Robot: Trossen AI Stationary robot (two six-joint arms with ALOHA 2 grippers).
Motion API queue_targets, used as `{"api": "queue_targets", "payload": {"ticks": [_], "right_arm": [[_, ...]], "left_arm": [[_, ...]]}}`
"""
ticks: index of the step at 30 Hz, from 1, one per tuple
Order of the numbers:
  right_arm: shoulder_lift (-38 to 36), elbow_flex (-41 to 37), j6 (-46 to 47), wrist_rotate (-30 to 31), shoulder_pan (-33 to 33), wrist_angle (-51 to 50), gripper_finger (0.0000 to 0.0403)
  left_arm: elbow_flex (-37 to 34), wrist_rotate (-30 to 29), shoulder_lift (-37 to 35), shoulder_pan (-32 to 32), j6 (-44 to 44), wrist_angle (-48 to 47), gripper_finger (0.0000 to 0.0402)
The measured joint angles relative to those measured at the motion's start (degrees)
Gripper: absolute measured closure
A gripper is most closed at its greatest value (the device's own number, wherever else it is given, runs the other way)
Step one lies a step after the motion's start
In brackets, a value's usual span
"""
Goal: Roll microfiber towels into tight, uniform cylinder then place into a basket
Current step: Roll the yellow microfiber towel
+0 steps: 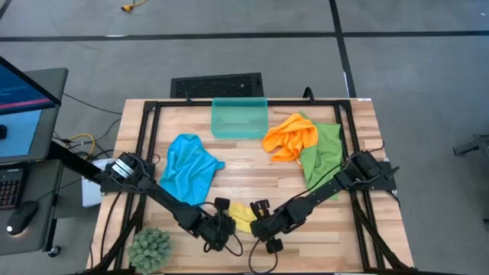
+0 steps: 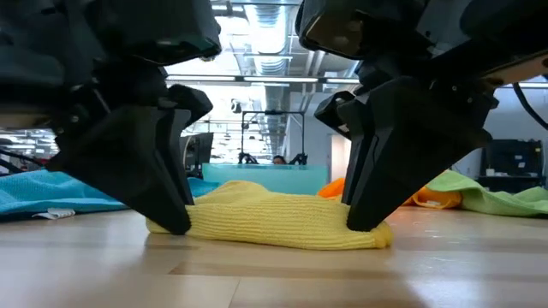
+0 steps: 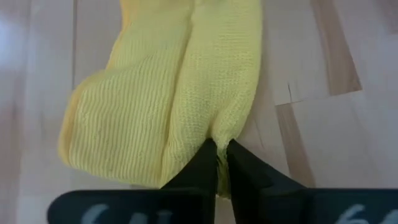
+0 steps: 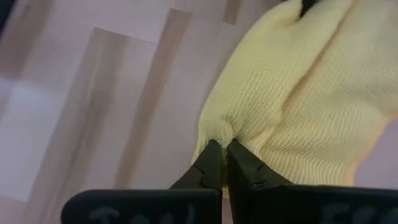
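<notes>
The yellow towel (image 1: 243,216) lies bunched in a low roll (image 2: 274,218) on the wooden table near its front edge, between my two grippers. My left gripper (image 3: 217,152) is shut on its left end, and my right gripper (image 4: 222,148) is shut on its right end. The blue towel (image 1: 187,169) lies crumpled at the left. The orange towel (image 1: 290,136) rests partly on the green towel (image 1: 325,153) at the right. The teal basket (image 1: 239,118) stands at the table's far edge. My left gripper pinches a gathered fold at the yellow towel's left end (image 3: 219,132) between its two fingertips (image 2: 175,224), slanting down from above. The towel lies on the table. My right gripper pinches a puckered fold at the towel's right end (image 4: 229,127) between its fingertips (image 2: 364,222), also slanting down from above. That end rests on the table too.
A black grated rectangle (image 1: 216,84) lies beyond the table behind the basket. A green spiky plant (image 1: 150,248) stands at the front left corner. A desk with a monitor (image 1: 19,92) is off the table's left side. Bare wood lies between the towels.
</notes>
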Motion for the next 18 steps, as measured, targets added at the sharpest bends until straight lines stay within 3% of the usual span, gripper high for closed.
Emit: {"api": "queue_targets", "payload": {"ticks": [6,15,18], "right_arm": [[0.2,0.4,2.6,-3.5,0.6,2.8,0.0378],[0.3,1.9,7.9,-13.4,0.7,7.6,0.0376],[0.3,1.9,10.3,-14.7,0.7,9.1,0.0375]], "left_arm": [[-0.3,12.6,-4.0,0.7,-10.0,0.0,0.0396],[-0.3,32.5,-6.5,6.0,-29.8,0.7,0.0392],[-0.3,36.0,-6.5,8.5,-32.8,-0.1,0.0391]]}}
